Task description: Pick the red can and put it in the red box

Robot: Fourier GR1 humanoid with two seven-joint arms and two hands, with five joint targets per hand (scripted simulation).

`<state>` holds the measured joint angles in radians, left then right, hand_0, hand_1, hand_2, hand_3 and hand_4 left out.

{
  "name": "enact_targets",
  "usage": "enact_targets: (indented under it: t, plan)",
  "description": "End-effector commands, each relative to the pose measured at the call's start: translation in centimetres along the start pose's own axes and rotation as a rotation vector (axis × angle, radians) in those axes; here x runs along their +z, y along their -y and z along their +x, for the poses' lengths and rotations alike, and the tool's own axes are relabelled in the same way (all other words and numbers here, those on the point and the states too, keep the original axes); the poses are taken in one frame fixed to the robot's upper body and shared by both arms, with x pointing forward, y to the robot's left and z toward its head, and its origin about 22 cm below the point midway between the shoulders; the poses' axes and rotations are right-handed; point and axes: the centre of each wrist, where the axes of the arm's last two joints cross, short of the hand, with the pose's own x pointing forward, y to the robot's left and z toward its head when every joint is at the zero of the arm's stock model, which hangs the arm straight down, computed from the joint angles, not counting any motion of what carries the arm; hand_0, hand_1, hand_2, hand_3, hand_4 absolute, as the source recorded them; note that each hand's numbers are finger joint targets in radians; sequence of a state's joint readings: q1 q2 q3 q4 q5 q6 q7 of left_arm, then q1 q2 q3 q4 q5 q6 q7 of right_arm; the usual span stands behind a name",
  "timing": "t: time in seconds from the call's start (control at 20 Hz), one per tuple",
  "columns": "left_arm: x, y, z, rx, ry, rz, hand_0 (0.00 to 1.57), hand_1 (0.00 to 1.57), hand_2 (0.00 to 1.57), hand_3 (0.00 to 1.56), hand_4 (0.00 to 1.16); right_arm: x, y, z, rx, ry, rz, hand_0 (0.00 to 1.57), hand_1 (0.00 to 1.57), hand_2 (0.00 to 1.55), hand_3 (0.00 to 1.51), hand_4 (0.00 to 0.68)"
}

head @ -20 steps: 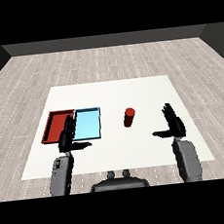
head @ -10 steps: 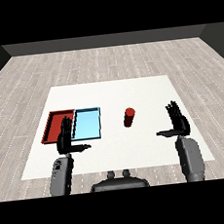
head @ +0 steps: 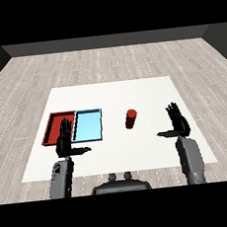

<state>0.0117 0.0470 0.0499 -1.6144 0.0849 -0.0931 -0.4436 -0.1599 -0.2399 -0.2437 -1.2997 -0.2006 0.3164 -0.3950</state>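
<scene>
Since the red can [head: 131, 119] stands upright mid-table, right of the light blue tray [head: 88, 125] and red tray [head: 55, 126], right hand [head: 179, 125] hangs released nearby, likely pre-grasp; left hand [head: 65, 142] released, idle.

A white table [head: 148, 94] on a grey plank floor [head: 105, 62]. On it, a red tray [head: 53, 123] touches a light blue tray [head: 89, 125]; a red can [head: 131, 119] stands upright well apart.
</scene>
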Motion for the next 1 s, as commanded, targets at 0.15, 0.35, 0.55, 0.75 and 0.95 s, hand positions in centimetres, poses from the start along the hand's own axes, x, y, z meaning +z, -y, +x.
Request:
enact_targets:
  t: [0.15,0.35,0.55,0.75,0.95]
  plan:
    - [-1.3,-0.8,0.1,0.012,0.003,0.004,0.0,0.0,0.0,0.0,0.0,-1.9,-2.0,-0.6,0.022,-0.032,0.029,0.0,0.0,0.0,0.0,0.0]
    - [0.5,-1.9,0.1,0.015,0.02,-0.002,0.0,0.0,0.0,0.0,0.0,-2.0,-0.5,-1.8,-0.001,-0.032,0.03,0.0,0.0,0.0,0.0,0.0]
    - [-0.5,-1.2,1.0,0.023,0.018,0.012,0.0,0.0,0.0,0.0,0.0,-4.9,-3.7,0.0,-0.012,-0.067,0.029,0.0,0.0,0.0,0.0,0.0]
    - [-0.5,-0.1,0.7,0.027,0.019,0.01,0.0,0.0,0.0,0.0,0.0,-5.4,-4.1,-3.0,-0.098,-0.091,0.022,0.0,0.0,0.0,0.0,0.0]
    - [0.5,-1.1,0.9,0.003,0.024,0.027,0.0,0.0,0.0,0.0,0.0,-4.4,-3.7,-4.4,-0.111,-0.098,0.005,0.0,0.0,0.0,0.0,0.0]
